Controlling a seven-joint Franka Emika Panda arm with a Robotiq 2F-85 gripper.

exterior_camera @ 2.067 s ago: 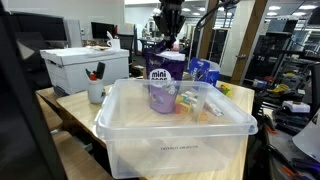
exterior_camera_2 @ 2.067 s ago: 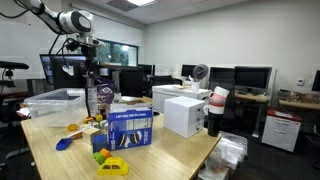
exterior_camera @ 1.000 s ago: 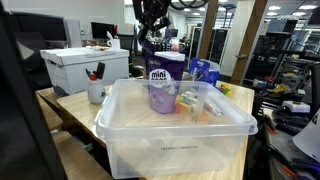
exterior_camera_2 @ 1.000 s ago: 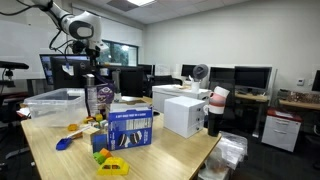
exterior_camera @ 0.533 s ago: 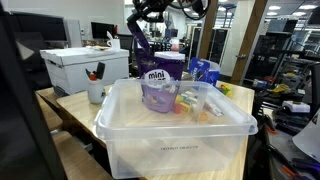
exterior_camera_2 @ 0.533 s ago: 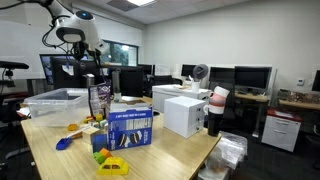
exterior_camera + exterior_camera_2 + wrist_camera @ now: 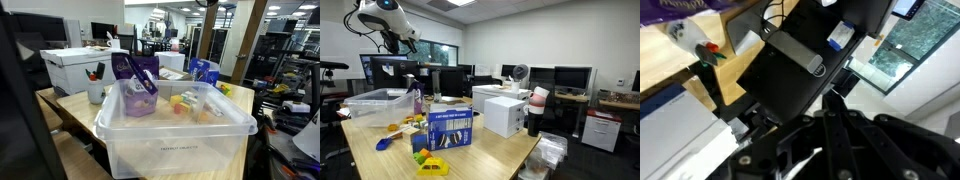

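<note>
Currently, you are keeping no load in the gripper (image 7: 830,108): its jaws are sitting fully closed and empty. Well below the gripper, the purple bag (image 7: 135,88) is leaning tilted beside the clear bin (image 7: 175,128) on the desk (image 7: 72,104).

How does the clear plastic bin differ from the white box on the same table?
The clear bin is see-through, the white box opaque. The bin stands open-topped with a purple bag beside it; the box's lid is shut. Both are rectangular and rest on the wooden table.
</note>
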